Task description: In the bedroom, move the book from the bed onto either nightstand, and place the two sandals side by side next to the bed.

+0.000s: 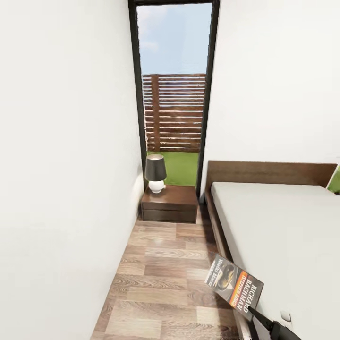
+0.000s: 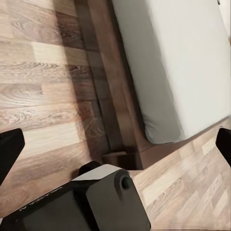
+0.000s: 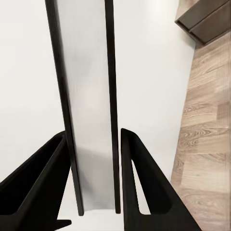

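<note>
The book (image 1: 234,286), a dark paperback with an orange band and white lettering, hangs tilted over the bed's near edge. My right gripper (image 1: 261,317) is shut on its lower corner. In the right wrist view the book (image 3: 89,72) stands edge-on between the two black fingers (image 3: 144,183). The nightstand (image 1: 170,204) stands at the far end of the aisle, under the window, well ahead of the book. The bed (image 1: 283,226) lies on the right. My left gripper (image 2: 115,144) is open, hanging over the floor near the bed's corner (image 2: 173,62). The sandals are out of view.
A black-shaded lamp (image 1: 155,173) with a white base takes up the left part of the nightstand's top. A white wall (image 1: 61,189) closes the aisle's left side. The wood-plank floor (image 1: 160,274) runs as a narrow strip between wall and bed frame. A tall window (image 1: 174,94) is behind the nightstand.
</note>
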Available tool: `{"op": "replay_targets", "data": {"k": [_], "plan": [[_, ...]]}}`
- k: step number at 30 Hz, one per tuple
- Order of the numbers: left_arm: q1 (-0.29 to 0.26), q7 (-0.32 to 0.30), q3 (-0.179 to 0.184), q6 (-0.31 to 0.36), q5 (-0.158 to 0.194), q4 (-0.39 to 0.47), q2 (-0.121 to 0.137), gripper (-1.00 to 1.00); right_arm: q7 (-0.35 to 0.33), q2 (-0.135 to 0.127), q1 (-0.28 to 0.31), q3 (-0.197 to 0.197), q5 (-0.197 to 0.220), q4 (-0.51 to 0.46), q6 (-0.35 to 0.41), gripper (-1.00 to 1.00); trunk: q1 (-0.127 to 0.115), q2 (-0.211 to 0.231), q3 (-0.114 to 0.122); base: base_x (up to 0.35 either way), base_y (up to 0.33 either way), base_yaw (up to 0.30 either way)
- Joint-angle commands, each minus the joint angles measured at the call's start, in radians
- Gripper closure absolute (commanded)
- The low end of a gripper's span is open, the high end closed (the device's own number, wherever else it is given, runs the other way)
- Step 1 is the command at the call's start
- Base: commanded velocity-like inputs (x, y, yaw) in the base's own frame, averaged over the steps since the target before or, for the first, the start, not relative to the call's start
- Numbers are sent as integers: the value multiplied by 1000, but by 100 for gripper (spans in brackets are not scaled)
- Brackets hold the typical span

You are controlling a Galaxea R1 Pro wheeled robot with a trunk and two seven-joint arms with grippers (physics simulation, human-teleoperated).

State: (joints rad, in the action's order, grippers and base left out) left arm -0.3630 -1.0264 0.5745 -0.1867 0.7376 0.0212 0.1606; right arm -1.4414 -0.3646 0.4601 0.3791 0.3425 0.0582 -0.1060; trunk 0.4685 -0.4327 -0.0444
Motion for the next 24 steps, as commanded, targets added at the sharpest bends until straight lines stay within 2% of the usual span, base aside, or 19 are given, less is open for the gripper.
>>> {"op": "replay_targets", "data": {"k": [1,6,10,24], "plan": [[-1,-1,8,-7,6,0,0,-100,-2,0,2,-3,6,5,-11,100,1,-2,-2,0,0,-281],[-1,-1,8,-7,6,0,0,-100,-2,0,2,-4,6,5,-10,100,1,-2,-2,0,0,-262],[-1,-1,8,-7,6,0,0,-100,-2,0,3,-4,6,5,-10,100,1,-2,-2,83,0,-77],[-1,-1,8,-7,6,0,0,-100,-2,7,2,-4,6,5,-10,100,1,-2,-2,318,0,-3]]}}
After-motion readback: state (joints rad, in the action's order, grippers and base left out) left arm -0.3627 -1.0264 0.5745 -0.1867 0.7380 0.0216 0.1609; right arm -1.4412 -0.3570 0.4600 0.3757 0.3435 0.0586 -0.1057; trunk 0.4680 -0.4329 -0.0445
